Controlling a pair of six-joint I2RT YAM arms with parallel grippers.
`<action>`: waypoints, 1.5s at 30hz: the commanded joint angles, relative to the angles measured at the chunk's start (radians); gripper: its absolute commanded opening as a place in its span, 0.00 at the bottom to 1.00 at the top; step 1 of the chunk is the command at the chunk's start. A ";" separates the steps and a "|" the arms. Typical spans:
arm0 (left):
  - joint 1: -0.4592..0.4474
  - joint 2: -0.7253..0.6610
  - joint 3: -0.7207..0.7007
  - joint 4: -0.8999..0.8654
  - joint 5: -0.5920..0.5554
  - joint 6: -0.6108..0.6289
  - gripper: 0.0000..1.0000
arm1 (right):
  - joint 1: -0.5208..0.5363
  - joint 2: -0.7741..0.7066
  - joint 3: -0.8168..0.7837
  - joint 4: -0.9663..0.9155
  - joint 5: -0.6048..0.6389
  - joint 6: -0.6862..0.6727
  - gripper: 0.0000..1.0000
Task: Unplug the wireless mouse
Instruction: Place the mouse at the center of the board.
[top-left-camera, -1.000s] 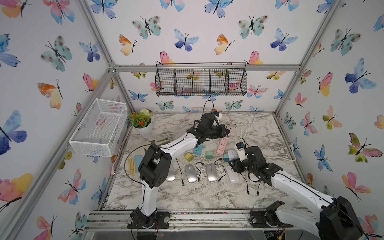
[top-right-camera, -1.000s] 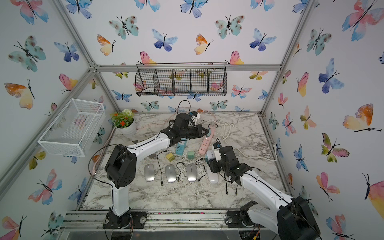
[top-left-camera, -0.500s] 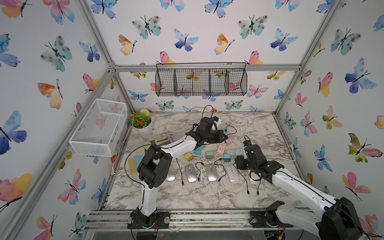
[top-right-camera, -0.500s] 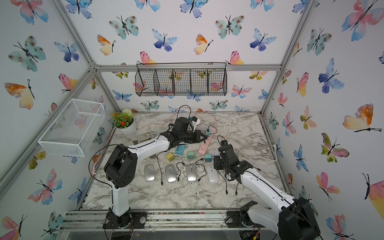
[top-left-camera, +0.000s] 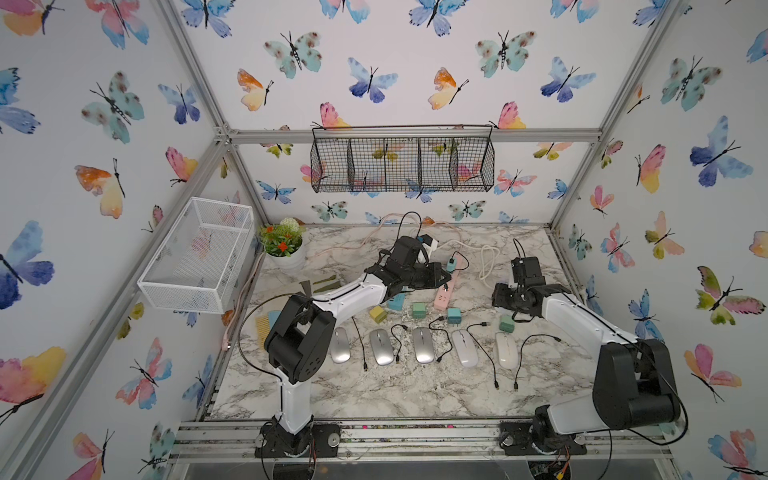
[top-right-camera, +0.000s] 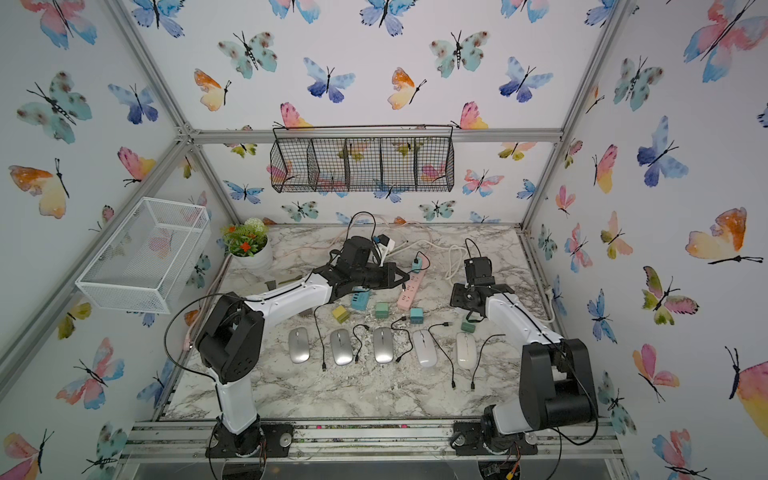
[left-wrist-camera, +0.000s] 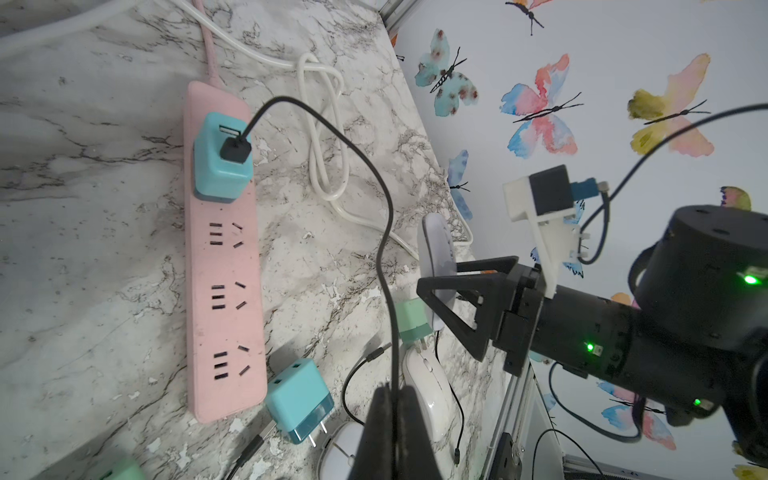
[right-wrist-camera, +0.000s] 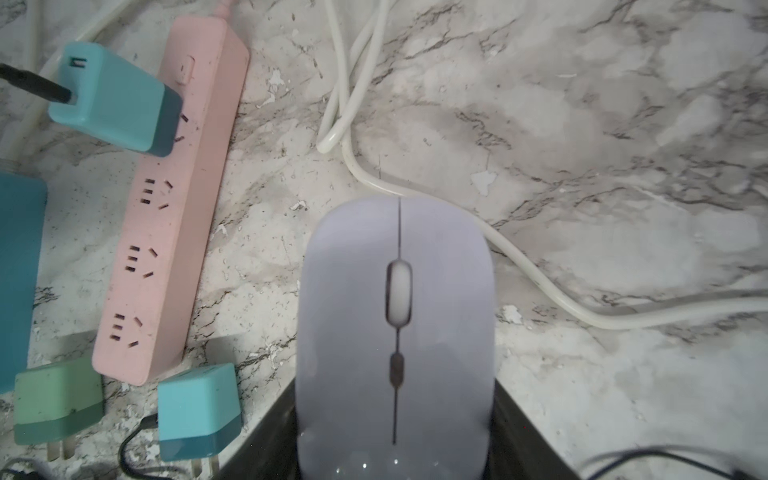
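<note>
White plastic of the wireless mouse (right-wrist-camera: 395, 324), clamped by both flanks between the jaws of the right gripper (right-wrist-camera: 395, 440). Held over the marble table (right-wrist-camera: 602, 124), nose pointing away from the wrist, scroll wheel up toward the wrist camera. Appears edge-on in the left wrist view (left-wrist-camera: 436, 257), apart from the black cable (left-wrist-camera: 386, 232).

Left gripper (left-wrist-camera: 392, 415) pinched tight on that black cable. From the fingers (left-wrist-camera: 415, 432) onward, arcs up and over to the teal charger (left-wrist-camera: 222, 160), plugged into the socket of the pink power strip (left-wrist-camera: 224, 299) farthest from this gripper. Cable end behind the fingers not visible.

Ahead of the right gripper: white cord (right-wrist-camera: 540, 282), looped on the marble. Off to its side: the same pink strip (right-wrist-camera: 166, 216) and plugged charger (right-wrist-camera: 112, 99).

Just beside the left fingertips, at the strip's near end: loose teal charger (left-wrist-camera: 299, 405), prongs bared. Near the right gripper (left-wrist-camera: 461, 291): loose green charger (left-wrist-camera: 411, 322).

In both top views, grippers apart (top-left-camera: 440, 276) (top-left-camera: 505, 297). Behind both, toward the arm bases: three silver mice (top-left-camera: 381, 352) and two white mice (top-left-camera: 464, 353) in a row.
</note>
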 joint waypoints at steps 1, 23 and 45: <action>0.010 -0.047 -0.017 0.022 0.026 0.004 0.00 | -0.006 0.060 0.038 -0.022 -0.129 -0.047 0.01; 0.024 -0.099 -0.073 0.023 0.037 0.000 0.00 | -0.055 0.514 0.351 -0.050 -0.015 -0.114 0.01; 0.023 -0.093 -0.101 0.046 0.054 -0.005 0.00 | -0.092 0.323 0.213 0.020 -0.169 -0.178 0.01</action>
